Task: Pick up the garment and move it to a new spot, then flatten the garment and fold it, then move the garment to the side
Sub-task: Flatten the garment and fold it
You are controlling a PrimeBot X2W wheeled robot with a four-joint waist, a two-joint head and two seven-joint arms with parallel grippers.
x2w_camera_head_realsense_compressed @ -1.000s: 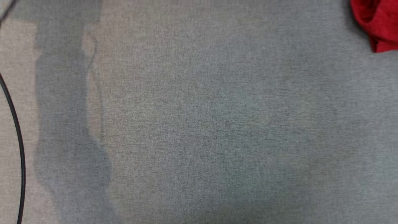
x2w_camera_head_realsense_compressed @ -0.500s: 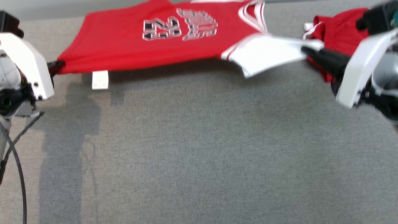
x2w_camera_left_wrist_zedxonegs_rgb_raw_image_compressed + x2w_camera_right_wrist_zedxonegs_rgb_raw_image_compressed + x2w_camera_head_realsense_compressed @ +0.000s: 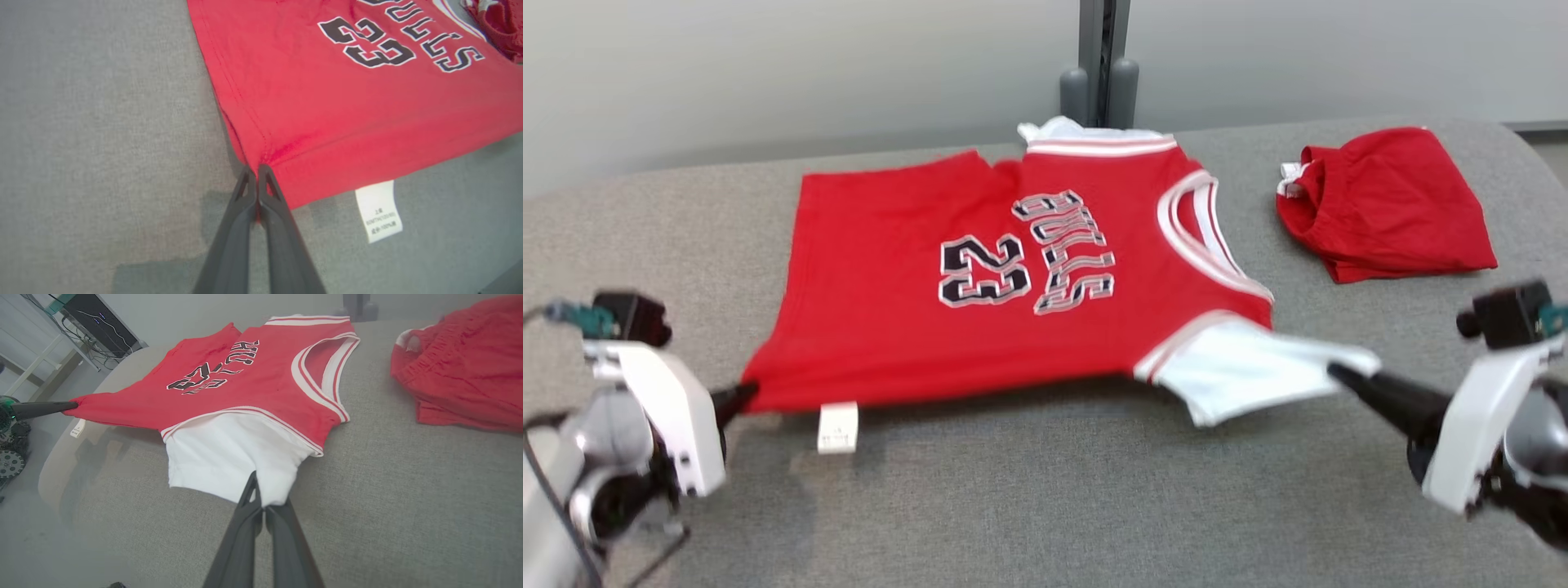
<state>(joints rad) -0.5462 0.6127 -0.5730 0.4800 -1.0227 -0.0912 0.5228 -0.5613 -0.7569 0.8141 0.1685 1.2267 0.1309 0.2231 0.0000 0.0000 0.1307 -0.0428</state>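
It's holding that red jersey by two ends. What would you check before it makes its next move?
1. The left hand is shut on the jersey corner: ok.
2. The right hand is shut on the white sleeve: ok.
3. Near edge rests on the grey cushion: not ok, it hangs lifted.
4. The care label dangles free: ok.
5. The other red garment lies apart from the jersey: ok.

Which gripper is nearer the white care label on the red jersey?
Left. The left gripper pinches the red jersey's hem corner beside the white care label; the right gripper holds its white sleeve at the far end.
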